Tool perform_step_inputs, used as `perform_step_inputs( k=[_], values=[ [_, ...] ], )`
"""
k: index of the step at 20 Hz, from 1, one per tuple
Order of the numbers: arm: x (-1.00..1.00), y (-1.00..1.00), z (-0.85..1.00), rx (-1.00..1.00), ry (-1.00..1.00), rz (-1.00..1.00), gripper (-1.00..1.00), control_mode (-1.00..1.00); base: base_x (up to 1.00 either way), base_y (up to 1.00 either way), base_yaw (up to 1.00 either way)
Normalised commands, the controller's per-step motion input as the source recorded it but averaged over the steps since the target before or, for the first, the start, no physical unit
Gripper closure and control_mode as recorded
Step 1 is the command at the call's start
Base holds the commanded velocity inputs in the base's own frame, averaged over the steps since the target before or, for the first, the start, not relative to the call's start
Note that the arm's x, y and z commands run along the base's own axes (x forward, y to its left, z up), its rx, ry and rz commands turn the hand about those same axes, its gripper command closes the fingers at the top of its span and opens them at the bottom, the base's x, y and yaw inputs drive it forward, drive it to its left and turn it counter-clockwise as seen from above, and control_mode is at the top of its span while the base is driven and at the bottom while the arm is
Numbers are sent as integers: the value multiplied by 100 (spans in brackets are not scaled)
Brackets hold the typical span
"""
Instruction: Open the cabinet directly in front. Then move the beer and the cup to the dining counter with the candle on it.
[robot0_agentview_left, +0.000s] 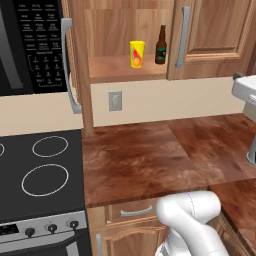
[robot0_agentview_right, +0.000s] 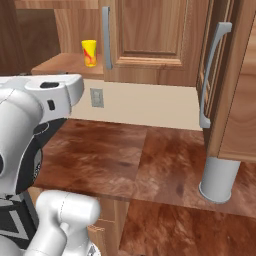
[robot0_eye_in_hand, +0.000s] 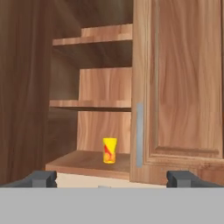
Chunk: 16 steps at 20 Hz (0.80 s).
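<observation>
Hand view, looking straight ahead along the claw (robot0_eye_in_hand: 112, 178) into the cabinet (robot0_eye_in_hand: 183, 87): left door swung aside, right door shut. Claw spread wide, tips far apart, grasping nothing. Cup (robot0_eye_in_hand: 109, 150) upright on the lowest shelf (robot0_eye_in_hand: 87, 161), ahead of the claw and a little above its tips, close to the edge of the shut door and its bar handle (robot0_eye_in_hand: 139, 133). Beer (robot0_agentview_left: 160, 45) upright just beyond the cup on the claw's right, seen from the left base view, screened in the hand view by the shut door. Both likely stored near the shelf front for reach. Judged stage: cabinet opened enough, first pickup not yet begun. Open room: free shelf to the claw's left of the cup, bounded by the swung door; upper shelves bare. Tight edge: shut door's stile on the claw's right, a likely snag for the right finger, more so for the beer. Worktop (robot0_agentview_left: 145, 160) below the claw bare. Dining counter and candle not in sight.
</observation>
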Motion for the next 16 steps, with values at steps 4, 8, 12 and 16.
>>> perform_step_inputs(
  k=[4, 8, 12, 16],
  values=[
    [0, -15, 0, 0, -2, -13, -100, -100, 0, 0, 0],
    [0, 0, 0, 0, 0, 0, -100, -100, 0, 0, 0],
    [8, 0, 0, 0, 0, 0, -100, -100, 0, 0, 0],
    [22, 0, 0, 0, 0, 0, -100, -100, 0, 0, 0]
  ],
)
